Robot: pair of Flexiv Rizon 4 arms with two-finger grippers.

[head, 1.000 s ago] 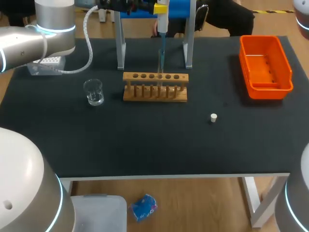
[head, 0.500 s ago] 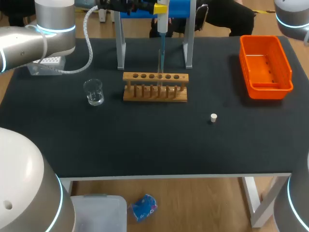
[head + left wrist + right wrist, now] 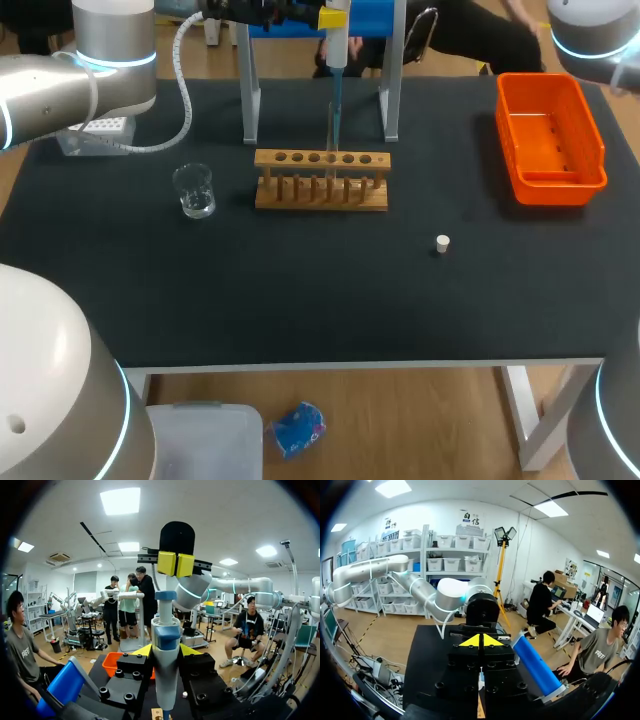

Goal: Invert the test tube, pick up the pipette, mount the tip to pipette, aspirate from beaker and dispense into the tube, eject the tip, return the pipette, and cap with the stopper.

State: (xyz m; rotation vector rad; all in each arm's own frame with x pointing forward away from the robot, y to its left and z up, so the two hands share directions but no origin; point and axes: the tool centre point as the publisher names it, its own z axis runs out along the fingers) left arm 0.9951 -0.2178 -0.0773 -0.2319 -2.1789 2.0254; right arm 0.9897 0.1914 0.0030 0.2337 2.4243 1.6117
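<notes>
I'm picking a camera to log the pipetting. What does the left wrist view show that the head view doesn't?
Only the left wrist view: the right gripper, facing the camera with its yellow tips together. Only the head view: the beaker and the tip box. Both: the pipette held in the left gripper, the orange bin and the white stopper.
</notes>
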